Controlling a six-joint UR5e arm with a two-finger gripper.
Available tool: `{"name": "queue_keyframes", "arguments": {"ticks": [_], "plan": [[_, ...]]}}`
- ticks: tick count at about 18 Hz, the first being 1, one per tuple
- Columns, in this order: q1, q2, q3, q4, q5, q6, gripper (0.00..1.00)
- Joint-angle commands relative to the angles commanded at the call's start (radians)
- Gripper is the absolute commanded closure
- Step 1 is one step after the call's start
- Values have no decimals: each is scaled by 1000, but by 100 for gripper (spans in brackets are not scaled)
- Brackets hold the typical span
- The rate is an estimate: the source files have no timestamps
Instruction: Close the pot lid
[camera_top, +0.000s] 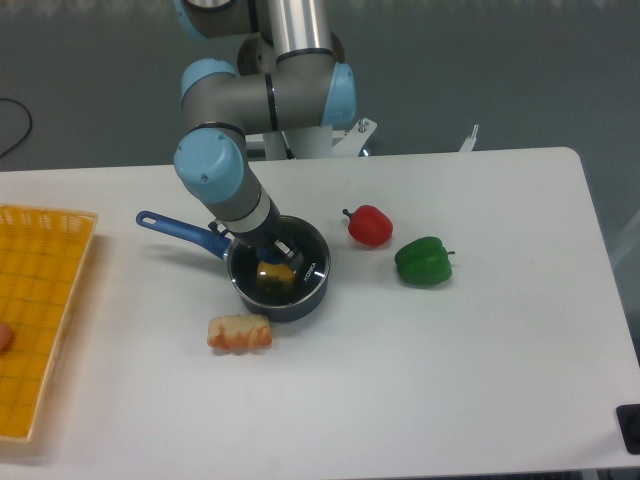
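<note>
The small dark round saucepan with a long blue handle (278, 268) sits on the white table (480, 340), and the arm's two-finger gripper (275, 252) hangs right over its mouth, where a clear glass lid (290, 262) appears to lie on or just above the rim with something yellow showing beneath it. How wide the fingers stand, and whether they hold the lid's knob, cannot be told because the wrist hides them. The step in hand looks like seating the lid, which is best done level and centred on the rim, letting go only once it rests all round and then rising straight up.
</note>
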Motion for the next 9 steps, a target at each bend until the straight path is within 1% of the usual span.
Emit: {"name": "queue_keyframes", "arguments": {"ticks": [1,7,9], "plan": [[2,-2,5,-2,2,0,0],[6,2,23,-3,0,3,0],[8,3,54,-15,-5,2,0]]}}
